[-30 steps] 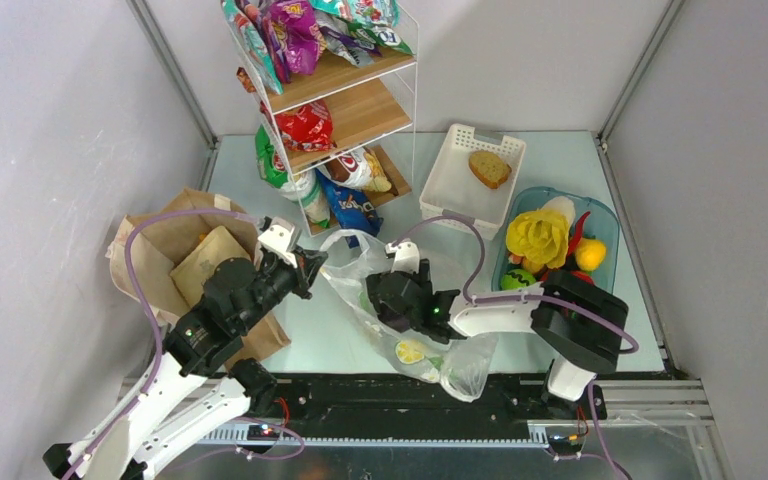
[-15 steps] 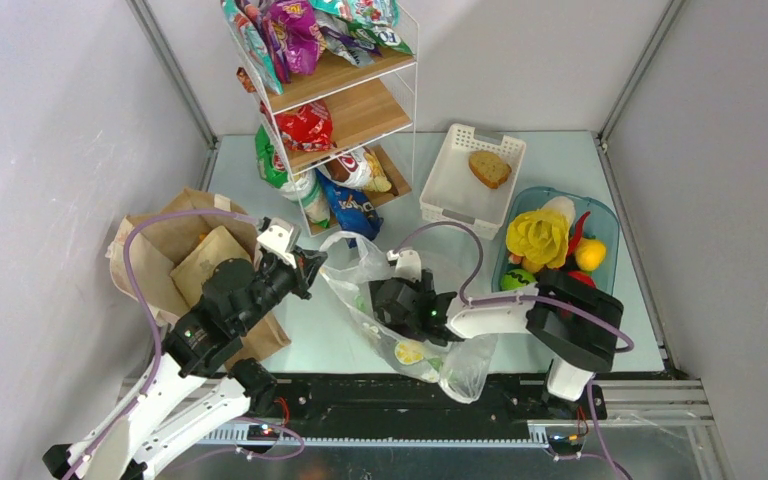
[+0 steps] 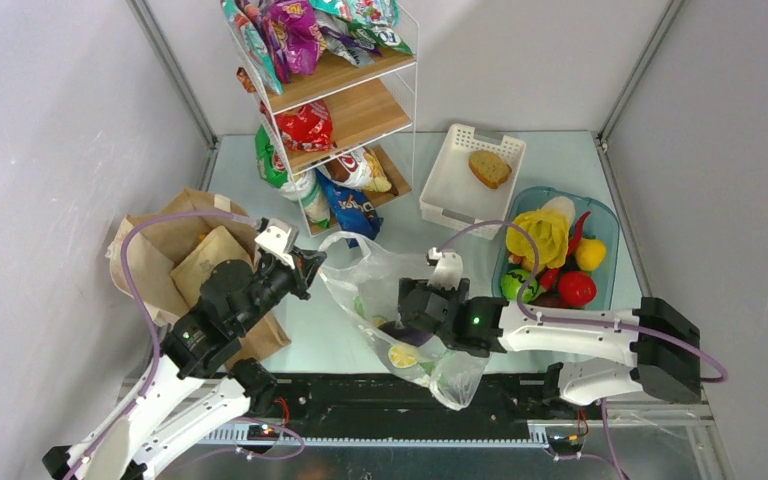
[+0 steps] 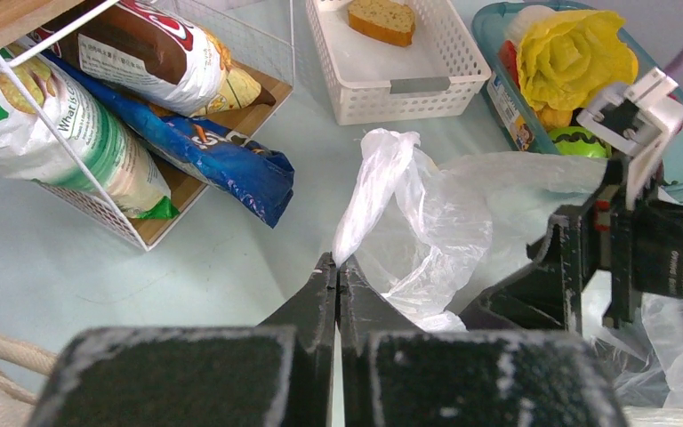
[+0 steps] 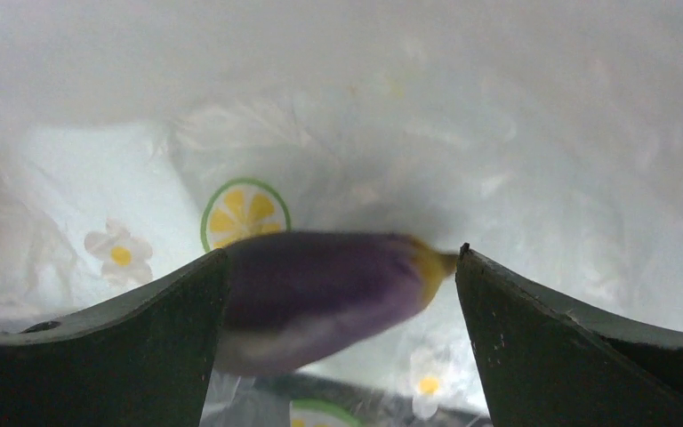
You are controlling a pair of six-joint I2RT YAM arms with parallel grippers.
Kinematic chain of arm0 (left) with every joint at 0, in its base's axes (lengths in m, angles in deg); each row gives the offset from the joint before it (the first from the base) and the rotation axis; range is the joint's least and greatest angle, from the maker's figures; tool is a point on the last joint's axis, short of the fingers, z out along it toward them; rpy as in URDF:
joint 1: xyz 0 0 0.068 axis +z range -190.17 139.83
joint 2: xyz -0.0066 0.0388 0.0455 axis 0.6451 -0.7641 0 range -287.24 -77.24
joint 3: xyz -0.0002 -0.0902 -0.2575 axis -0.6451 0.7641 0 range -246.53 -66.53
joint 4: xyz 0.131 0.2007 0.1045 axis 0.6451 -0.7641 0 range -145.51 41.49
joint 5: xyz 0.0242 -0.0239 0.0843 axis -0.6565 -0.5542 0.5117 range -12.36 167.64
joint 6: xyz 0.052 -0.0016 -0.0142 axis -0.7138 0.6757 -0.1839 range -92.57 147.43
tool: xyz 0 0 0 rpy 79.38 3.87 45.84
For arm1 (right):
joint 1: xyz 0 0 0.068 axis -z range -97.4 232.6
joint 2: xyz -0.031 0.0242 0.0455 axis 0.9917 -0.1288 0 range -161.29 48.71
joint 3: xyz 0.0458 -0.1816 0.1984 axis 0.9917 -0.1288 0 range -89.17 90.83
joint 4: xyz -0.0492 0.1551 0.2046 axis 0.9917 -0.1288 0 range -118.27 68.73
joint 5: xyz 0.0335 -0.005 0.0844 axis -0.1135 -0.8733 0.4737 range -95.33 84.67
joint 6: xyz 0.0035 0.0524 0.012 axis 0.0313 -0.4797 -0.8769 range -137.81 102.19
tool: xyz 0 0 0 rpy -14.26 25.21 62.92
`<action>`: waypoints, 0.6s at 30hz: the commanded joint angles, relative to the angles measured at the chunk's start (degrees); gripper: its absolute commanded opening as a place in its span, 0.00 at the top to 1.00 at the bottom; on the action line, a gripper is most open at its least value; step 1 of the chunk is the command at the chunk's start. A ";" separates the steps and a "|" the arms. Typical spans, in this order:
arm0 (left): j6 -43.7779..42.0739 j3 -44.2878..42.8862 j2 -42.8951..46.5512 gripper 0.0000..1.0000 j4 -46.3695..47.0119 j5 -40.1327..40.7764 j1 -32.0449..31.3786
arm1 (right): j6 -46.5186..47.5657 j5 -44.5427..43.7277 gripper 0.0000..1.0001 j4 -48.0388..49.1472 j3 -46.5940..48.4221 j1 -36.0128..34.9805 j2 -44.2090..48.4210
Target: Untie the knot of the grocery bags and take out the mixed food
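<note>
The clear plastic bag point(image 3: 375, 285) with lemon-slice prints lies on the table between the arms. My left gripper point(image 3: 310, 262) is shut on its twisted handle point(image 4: 378, 182), with the jaws pressed together point(image 4: 336, 260). My right gripper point(image 3: 410, 322) is inside the bag, open wide point(image 5: 342, 251). A purple eggplant point(image 5: 320, 289) lies blurred between its fingers point(image 5: 142, 338), and it also shows in the top view point(image 3: 400, 335). The brown paper bag point(image 3: 175, 245) lies at the left under my left arm. A red tomato point(image 3: 577, 288), yellow fruits point(image 3: 538, 235) and a red chili point(image 3: 580, 225) sit in the blue-tinted tub point(image 3: 608, 222).
A wire-and-wood shelf rack point(image 3: 360, 110) with snack packets stands at the back, and more packets point(image 4: 187, 147) lie at its foot. A white slatted basket point(image 3: 450, 190) holds a bread slice point(image 3: 489, 168). Grey walls close both sides.
My right arm has drawn back and its gripper has shifted right and nearer inside the bag. The eggplant now shows under it. The left gripper has kept hold of the handle.
</note>
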 commanded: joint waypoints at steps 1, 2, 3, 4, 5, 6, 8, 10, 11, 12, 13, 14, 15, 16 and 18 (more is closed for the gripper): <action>-0.36 -1.00 0.19 1.00 0.91 -0.54 -0.14 | -19.17 -3.59 0.01 -8.86 1.21 -3.82 0.35; -0.37 -1.00 0.15 1.00 0.88 -0.58 -0.15 | -21.97 -3.98 0.01 -8.30 1.25 -4.90 -0.19; -0.37 -1.00 0.11 1.00 0.90 -0.64 -0.13 | -23.53 -3.92 0.01 -7.02 1.29 -5.14 -0.53; -0.37 -0.96 0.15 1.00 0.92 -0.62 -0.13 | -26.82 -3.49 0.01 -6.64 1.43 -5.32 -1.34; -0.37 -0.99 0.15 1.00 0.92 -0.45 -0.14 | -28.64 -3.50 0.01 -7.27 2.30 -5.40 -1.85; -0.37 -1.00 0.22 1.00 0.93 -0.39 -0.15 | -32.36 -3.82 0.01 -8.16 2.90 -5.48 -3.03; -0.37 -1.00 0.39 1.00 0.98 -0.35 -0.12 | -36.70 -4.97 0.01 -10.52 4.49 -6.01 -4.71; -0.37 -1.00 0.42 1.00 0.97 -0.43 -0.10 | -39.92 -6.00 0.01 -10.88 4.90 -6.77 -5.68; -0.37 -1.00 0.46 1.00 0.99 -0.49 -0.13 | -40.90 -5.61 0.01 -10.37 4.92 -7.07 -6.00; -0.37 -1.00 0.32 1.00 0.99 -0.54 -0.11 | -43.77 -5.05 0.01 -10.42 5.09 -7.14 -6.86; -0.37 -1.00 0.29 1.00 1.00 -0.74 -0.13 | -45.61 -4.03 0.01 -10.50 5.54 -7.20 -8.04; -0.32 -1.05 0.15 1.00 0.95 -0.84 -0.15 | -46.30 -3.51 0.01 -10.48 6.05 -7.26 -8.67; -0.30 -1.08 0.11 1.00 0.94 -0.97 -0.11 | -48.11 -2.75 0.01 -10.76 6.27 -7.34 -10.03; -0.28 -1.08 0.08 1.00 0.93 -1.00 -0.12 | -48.82 -2.39 0.01 -10.89 6.50 -7.41 -10.68; -0.28 -1.09 0.19 1.00 0.94 -1.13 -0.14 | -50.26 -1.66 0.01 -10.76 6.56 -7.48 -12.71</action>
